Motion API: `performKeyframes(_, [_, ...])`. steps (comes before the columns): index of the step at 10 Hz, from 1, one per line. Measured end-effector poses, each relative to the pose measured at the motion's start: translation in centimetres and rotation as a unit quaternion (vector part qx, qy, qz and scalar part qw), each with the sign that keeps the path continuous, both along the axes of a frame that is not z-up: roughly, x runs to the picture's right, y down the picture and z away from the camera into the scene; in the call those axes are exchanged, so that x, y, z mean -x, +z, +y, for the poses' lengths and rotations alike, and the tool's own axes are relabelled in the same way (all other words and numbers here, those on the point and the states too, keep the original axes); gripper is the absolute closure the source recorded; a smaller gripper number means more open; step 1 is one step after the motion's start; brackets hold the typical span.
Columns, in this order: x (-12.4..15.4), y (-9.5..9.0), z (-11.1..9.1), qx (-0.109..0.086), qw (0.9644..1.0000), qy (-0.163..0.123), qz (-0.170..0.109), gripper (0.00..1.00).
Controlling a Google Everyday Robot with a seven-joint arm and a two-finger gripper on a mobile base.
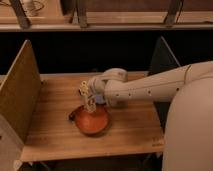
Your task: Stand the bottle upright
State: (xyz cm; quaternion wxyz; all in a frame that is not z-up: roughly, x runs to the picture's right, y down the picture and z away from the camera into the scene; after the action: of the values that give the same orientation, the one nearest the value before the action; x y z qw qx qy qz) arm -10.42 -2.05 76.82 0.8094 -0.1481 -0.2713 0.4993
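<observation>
A pale wooden table [55, 132] fills the middle of the scene, with a dark recess and a shelf rail behind it, and an upright wooden side panel [19, 95] stands along its left edge. Right of the panel, near the table's centre, an orange bowl [92, 121] rests on the wood, and just above its rim the bottle [88, 97] sits roughly upright, slightly tilted. The gripper [90, 96] is closed around it, with the white arm [145, 90] reaching in from the right.
</observation>
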Motion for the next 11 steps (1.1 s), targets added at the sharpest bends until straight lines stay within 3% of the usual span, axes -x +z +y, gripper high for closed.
performKeyframes(5, [1.5, -0.2, 2.2, 0.017, 0.9991, 0.017, -0.034, 1.0])
performKeyframes(7, [1.4, -0.3, 4.1, 0.029, 0.9992, 0.007, -0.028, 1.0])
performKeyframes(11, [0.6, -0.8, 4.7, 0.025, 0.9996, -0.008, 0.001, 1.0])
